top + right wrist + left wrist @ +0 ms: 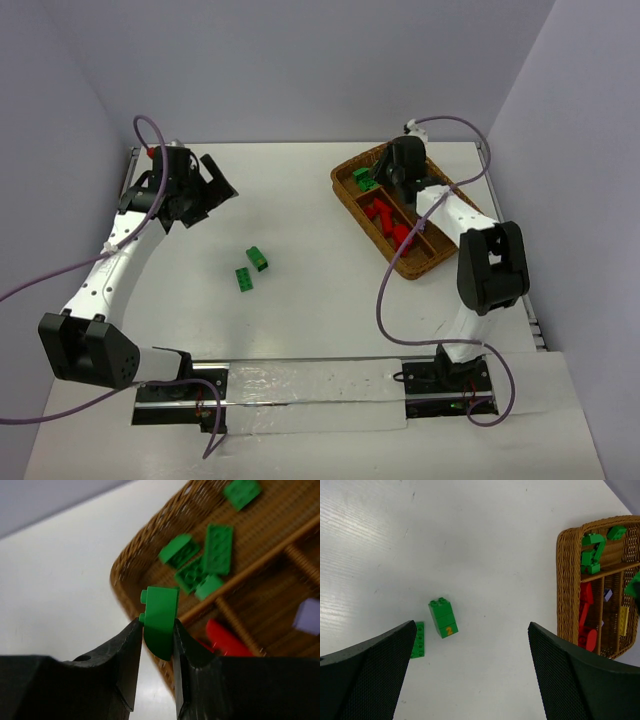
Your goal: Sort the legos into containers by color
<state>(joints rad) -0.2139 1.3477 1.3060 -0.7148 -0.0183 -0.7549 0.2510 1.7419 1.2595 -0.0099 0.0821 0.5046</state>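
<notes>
Two green legos lie on the white table: a stacked brick with a yellow "2" (443, 617) (258, 259) and a flat plate (418, 639) (244, 279). The wicker tray (350, 205) (567, 580) holds several green legos (210, 555) (592, 555) in its short end section, red legos (385, 215) (585, 615) in a long one, a yellow brick (623, 620) and a lilac one (307, 615). My right gripper (156, 622) (390, 185) is shut on a green curved brick (161, 612) above the tray's rim (130, 565), by the green section. My left gripper (471, 627) (215, 180) hangs open and empty over the far left of the table.
The tray sits at the back right, angled toward the right wall. Purple cables loop off both arms. The arm bases and a shiny strip (300, 385) run along the near edge.
</notes>
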